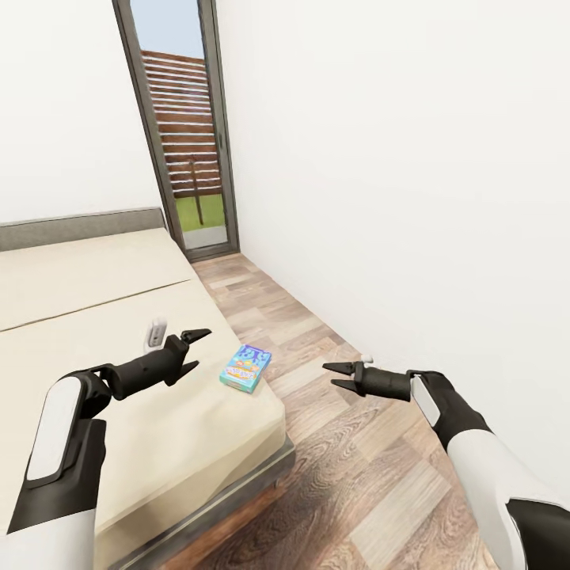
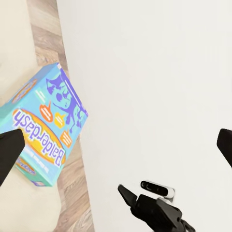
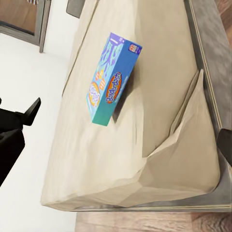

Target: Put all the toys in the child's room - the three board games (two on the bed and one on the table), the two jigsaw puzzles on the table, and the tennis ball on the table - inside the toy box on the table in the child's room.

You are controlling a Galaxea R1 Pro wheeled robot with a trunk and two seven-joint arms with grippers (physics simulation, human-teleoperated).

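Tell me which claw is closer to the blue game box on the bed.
The left claw. It hangs over the bed just beside the game box, while the right claw is out over the wood floor.

Left arm bent, reaching forward, left tool point(image 1: 192, 349) jaws parted, empty | Right arm extended forward, right tool point(image 1: 336, 377) jaws parted, empty | Tools level, well apart, tips angled toward each other

The blue board game point(image 2: 46, 130) box reads "Balderdash".
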